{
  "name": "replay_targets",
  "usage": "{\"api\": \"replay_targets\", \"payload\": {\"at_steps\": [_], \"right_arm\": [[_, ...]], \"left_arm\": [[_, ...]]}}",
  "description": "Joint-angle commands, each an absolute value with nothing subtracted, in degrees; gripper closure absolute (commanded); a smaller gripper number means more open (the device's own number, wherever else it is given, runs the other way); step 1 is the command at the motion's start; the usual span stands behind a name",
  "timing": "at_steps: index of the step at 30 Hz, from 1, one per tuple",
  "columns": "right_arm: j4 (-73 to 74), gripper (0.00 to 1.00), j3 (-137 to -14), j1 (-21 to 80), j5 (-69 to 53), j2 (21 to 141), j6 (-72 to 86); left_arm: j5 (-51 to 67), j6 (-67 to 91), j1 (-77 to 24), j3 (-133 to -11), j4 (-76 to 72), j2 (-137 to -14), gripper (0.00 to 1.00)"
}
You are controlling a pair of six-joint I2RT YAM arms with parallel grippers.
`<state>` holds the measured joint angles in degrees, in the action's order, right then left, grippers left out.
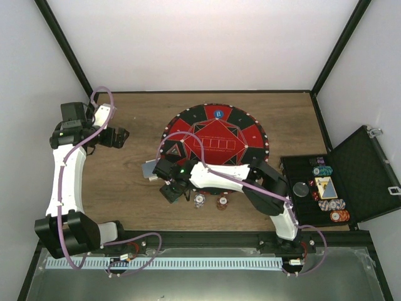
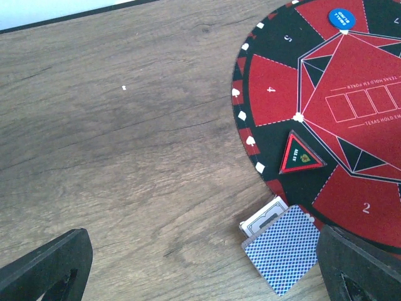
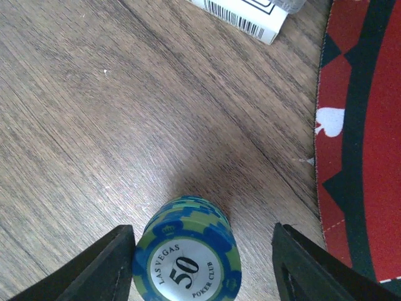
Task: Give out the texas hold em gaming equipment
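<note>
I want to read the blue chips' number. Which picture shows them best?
Right wrist view: the blue chip stack stands close up inside the right claw, 50 readable. The other two views don't show it.

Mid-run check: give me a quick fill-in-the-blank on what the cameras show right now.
1. The top chip between the fingers of the right gripper reads ____.
2. The round button on the mat is coloured ____.
3. The left gripper holds ____.
4. The open case lies on the robot's ____ side.
Missing words: 50; blue; nothing; right
</note>
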<state>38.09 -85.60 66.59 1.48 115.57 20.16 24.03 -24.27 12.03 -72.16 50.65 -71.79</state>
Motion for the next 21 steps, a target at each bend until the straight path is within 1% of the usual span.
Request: {"api": "replay_targets", "payload": {"at_steps": [1,7,13,15,19,21], "right_arm": [[38.6,0.40,-88.2,67.0,1.7,116.4,19.8],[38.8,0.48,-88.5,67.0,1.8,116.5,19.8],[39.3,0.48,-88.7,67.5,2.2,117.1,19.7],[39.3,0.50,-88.8,67.7,2.4,117.2,19.7],[39.6,0.55,-89.0,67.8,2.4,117.2,19.7],[39.7,0.60,-89.1,67.7,2.8,117.0,19.9]], "left_arm": [[23.7,-24.9,12.5,-72.0,50.4,-71.3,0.00],[23.4,-25.2,12.8,-72.0,50.3,-71.2,0.00],[23.7,-25.4,12.9,-72.2,50.4,-71.1,0.00],[23.7,-25.4,13.0,-72.2,50.4,-71.0,0.00],[23.8,-25.5,13.1,-72.3,50.4,-70.9,0.00],[23.7,-25.6,13.1,-72.4,50.5,-70.9,0.00]]}}
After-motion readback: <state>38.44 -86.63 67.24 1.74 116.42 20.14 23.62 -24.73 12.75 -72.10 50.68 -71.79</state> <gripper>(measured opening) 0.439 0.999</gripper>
